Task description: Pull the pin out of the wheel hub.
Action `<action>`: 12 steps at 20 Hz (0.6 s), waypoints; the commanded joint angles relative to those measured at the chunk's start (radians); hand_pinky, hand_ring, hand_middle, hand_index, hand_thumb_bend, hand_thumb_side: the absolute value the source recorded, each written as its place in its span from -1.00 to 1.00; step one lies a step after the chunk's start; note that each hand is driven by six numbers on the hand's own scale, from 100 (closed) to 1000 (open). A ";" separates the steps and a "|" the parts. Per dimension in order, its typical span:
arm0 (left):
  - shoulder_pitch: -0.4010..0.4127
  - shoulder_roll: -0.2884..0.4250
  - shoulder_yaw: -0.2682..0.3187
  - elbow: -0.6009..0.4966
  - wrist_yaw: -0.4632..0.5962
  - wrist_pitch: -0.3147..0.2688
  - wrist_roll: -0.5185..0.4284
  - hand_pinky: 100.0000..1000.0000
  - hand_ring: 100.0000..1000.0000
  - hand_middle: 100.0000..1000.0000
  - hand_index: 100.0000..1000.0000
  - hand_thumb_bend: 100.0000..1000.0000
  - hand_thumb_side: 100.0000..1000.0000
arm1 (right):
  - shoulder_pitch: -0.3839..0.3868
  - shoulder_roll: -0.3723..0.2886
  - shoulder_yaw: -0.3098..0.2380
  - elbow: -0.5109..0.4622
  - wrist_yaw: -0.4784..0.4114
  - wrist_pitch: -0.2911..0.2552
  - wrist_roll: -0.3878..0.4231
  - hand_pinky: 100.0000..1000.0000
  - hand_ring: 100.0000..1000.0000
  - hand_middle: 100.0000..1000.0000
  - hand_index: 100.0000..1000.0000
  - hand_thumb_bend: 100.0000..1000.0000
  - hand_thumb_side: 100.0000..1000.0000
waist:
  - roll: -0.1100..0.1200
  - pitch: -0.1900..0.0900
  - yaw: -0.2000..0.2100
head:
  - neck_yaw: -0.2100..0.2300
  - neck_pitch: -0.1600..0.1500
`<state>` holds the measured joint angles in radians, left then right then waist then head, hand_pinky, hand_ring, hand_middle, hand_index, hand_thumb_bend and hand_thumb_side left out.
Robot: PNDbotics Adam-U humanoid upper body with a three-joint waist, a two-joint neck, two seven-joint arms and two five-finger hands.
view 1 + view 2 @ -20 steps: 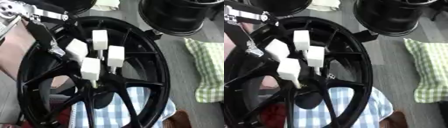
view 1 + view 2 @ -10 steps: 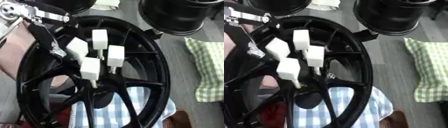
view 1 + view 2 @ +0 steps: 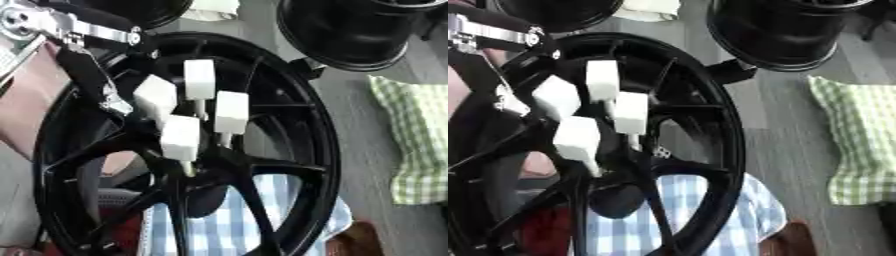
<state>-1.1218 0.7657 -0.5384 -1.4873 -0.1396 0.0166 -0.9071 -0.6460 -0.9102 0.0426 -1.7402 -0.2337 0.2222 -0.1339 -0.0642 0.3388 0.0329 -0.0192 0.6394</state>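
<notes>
- Step in hand, by judgement: approach and grasp, pin not yet drawn.
- Black wheel point(image 3: 311, 150) tilted across the middle of both views, spokes meeting at the wheel hub point(image 3: 197, 160).
- Four white block-headed pins clustered just above the hub centre, thin stems pointing down into it.
- Nearest pin point(image 3: 156, 95) on the upper-left of the cluster, toward the wheel's left rim; three other pins point(image 3: 232, 112) above, right and below it.
- Left hand point(image 3: 93, 80) entering from the upper left corner, over the wheel's upper-left rim, just beside the nearest pin's white head; contact or a small gap, cannot tell.
- Hand's state: cannot tell, dark against the dark spokes.
- Right hand absent from both views.
- For a clean pull: take the white head on two opposite faces, not by a corner.
- Draw along the stem's own line, up and away from the hub; avoid sideways levering, likely to jam the stem in its hole.
- Keep clear of the neighbouring heads, close enough to be knocked.
- Watch the wheel: apparently propped at a slant, so possibly prone to shifting under the pull.
- Blue checked cloth point(image 3: 210, 220) under the lower spokes; green checked cloth point(image 3: 416, 145) well apart, at the right edge.
</notes>
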 commanded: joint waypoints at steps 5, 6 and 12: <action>-0.016 0.017 0.003 -0.029 0.036 -0.012 0.000 0.59 0.37 0.15 0.45 -0.15 -0.56 | -0.015 -0.019 -0.025 0.011 -0.016 0.000 -0.023 0.58 0.27 0.25 0.42 -1.00 0.45 | 0.002 -0.027 -0.003 | 0.001 -0.018; -0.016 0.017 0.000 -0.030 0.039 -0.016 0.000 0.59 0.38 0.18 0.48 -0.14 -0.55 | -0.016 -0.018 -0.026 0.011 -0.017 -0.001 -0.025 0.58 0.27 0.25 0.42 -1.00 0.45 | 0.002 -0.027 -0.004 | 0.001 -0.022; -0.014 0.018 -0.009 -0.037 0.053 -0.026 0.000 0.58 0.37 0.16 0.46 -0.20 -0.61 | -0.015 -0.017 -0.033 0.017 -0.026 -0.002 -0.039 0.58 0.26 0.25 0.42 -1.00 0.45 | 0.001 -0.027 -0.007 | 0.002 -0.035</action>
<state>-1.1194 0.7657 -0.5537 -1.5082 -0.0957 -0.0047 -0.9081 -0.6474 -0.9024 0.0299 -1.7223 -0.2521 0.2202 -0.1655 -0.0647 0.3388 0.0278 -0.0192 0.6204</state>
